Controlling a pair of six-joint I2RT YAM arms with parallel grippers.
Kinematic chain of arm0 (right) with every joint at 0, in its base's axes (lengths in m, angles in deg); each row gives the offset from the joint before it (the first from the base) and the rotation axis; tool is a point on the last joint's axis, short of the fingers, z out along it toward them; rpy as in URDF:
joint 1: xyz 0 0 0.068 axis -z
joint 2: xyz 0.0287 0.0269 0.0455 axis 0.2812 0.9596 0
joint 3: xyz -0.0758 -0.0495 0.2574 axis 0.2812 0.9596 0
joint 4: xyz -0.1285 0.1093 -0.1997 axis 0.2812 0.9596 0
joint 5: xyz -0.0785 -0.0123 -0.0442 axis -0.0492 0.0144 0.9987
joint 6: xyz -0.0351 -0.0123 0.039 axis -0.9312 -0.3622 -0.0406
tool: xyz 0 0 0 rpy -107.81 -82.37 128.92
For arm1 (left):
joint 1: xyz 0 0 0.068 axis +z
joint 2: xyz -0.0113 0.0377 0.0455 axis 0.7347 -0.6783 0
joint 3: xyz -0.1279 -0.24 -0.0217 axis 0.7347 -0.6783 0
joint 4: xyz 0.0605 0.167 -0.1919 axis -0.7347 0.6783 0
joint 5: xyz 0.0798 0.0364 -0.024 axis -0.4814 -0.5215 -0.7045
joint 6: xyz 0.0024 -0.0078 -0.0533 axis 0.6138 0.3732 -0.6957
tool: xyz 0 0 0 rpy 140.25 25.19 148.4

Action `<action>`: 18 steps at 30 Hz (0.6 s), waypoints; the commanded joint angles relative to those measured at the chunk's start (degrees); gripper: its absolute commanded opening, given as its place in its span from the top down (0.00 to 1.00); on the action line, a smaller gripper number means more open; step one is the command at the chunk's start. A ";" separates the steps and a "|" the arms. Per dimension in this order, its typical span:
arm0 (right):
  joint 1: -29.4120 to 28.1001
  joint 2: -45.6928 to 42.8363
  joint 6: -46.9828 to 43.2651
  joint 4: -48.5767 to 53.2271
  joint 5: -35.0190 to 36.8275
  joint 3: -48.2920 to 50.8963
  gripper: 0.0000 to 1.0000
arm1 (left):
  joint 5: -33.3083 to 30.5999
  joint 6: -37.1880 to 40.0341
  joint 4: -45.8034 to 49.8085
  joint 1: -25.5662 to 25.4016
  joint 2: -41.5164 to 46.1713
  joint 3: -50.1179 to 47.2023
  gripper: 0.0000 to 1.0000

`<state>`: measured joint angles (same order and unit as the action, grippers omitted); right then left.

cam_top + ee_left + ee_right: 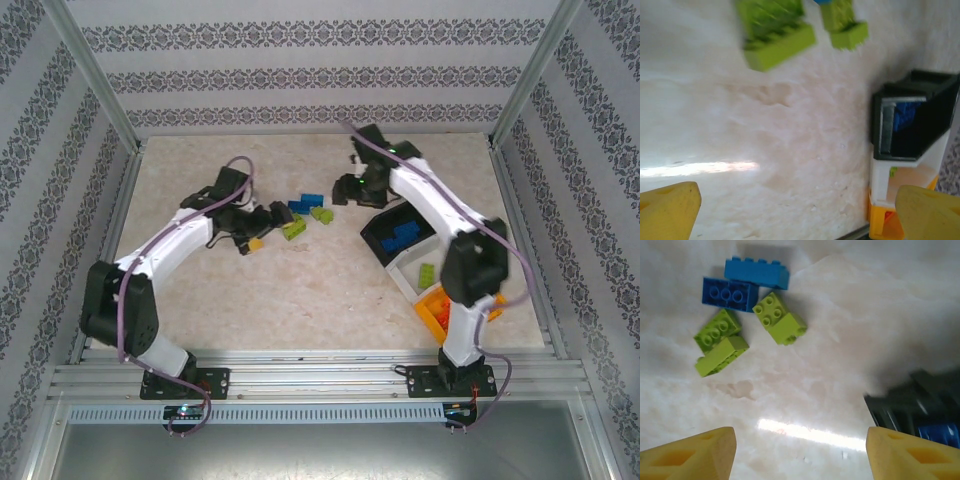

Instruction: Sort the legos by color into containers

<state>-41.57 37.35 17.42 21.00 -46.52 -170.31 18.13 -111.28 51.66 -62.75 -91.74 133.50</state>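
The loose legos [305,212] are lying in a tight cluster on the table [300,300] between the two arms. The bins are standing in a row at the right: black bin [375,232], white bin [405,275], orange bin [430,315]. The left fingers [667,210] are spreading wide with nothing between them, and the right fingers [690,455] are only partly open and carrying nothing. From the right wrist, the cluster is sitting ahead and to the left of the fingers, with the blue bricks [730,292] at the far side and the green bricks [779,317] nearer. The nearest green one [722,355] is lying with its long axis slanting across the line between the fingers. From the left wrist, two green bricks are showing at the top edge, cut off and blurred. From above, the left arm seems to be sitting closest to the green end, the right to the blue. Blue pieces are lying in the black bin and a green one in the white; the right arm is hiding much of the orange bin. Whether the left-hand green shape is one brick or two is hard to make out
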 commanded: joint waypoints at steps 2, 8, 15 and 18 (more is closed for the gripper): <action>-2.58 12.81 -11.82 13.98 4.77 -13.66 0.28 | -0.54 3.47 4.55 4.10 6.10 -3.81 0.00; -4.47 27.28 -14.91 19.33 5.17 -33.33 0.26 | -0.24 4.47 7.79 7.59 10.56 -7.24 0.00; -3.86 32.54 -13.99 18.97 3.30 -35.00 0.28 | -0.70 4.43 9.92 9.45 12.26 -7.73 0.00; -4.08 32.74 -14.01 17.59 2.79 -33.18 0.31 | -0.60 4.21 10.01 9.71 12.23 -7.92 0.00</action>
<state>-45.70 68.89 4.54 37.22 -43.37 -204.02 17.89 -107.98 58.96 -53.90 -80.74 126.61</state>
